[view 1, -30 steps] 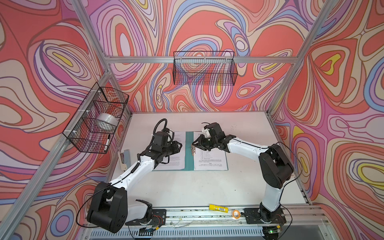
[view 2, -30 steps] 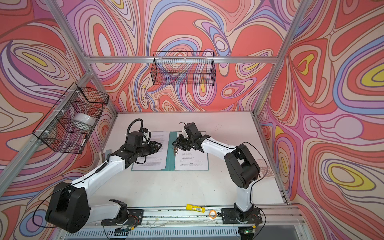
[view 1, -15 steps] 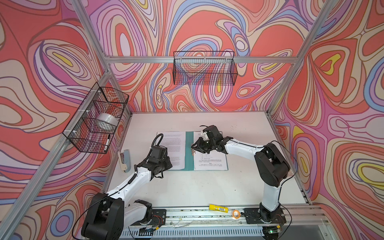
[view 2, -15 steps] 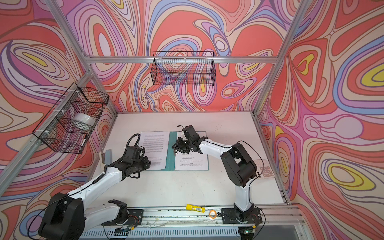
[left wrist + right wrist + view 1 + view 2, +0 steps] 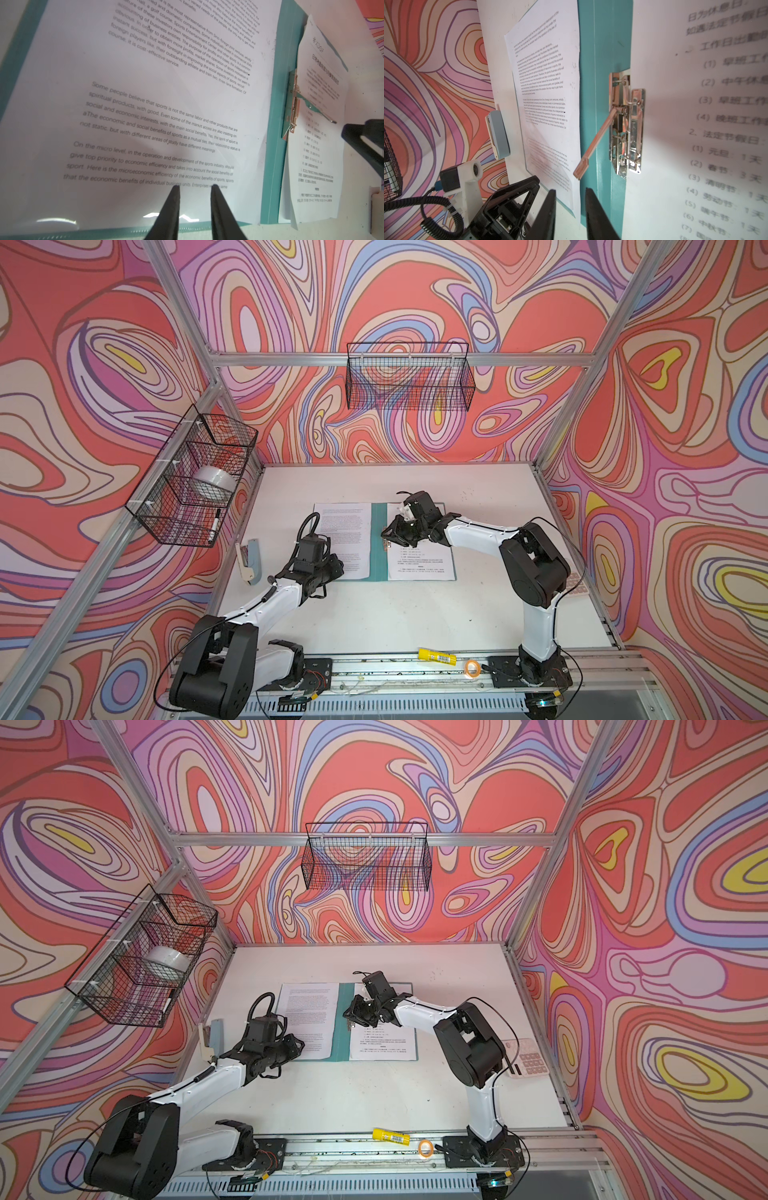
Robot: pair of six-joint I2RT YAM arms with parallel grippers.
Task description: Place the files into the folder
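By the folder [image 5: 378, 547] spine, hovered with right hand [image 5: 570, 192] narrowly parted, empty (left hand [image 5: 195, 187] likewise, farther off); clip lever [image 5: 593, 143] just ahead, slanting back.

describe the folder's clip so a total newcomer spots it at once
On the white table, an open teal folder lies flat with a printed sheet on each half. The clip sits right of the spine, at the edge of the Chinese-text sheet. It is the only shiny metal piece, with a thin lever angling out.

White table [image 5: 395, 614]: open folder [image 5: 378, 543], stapler [image 5: 252, 558], calculator [image 5: 528, 1058].
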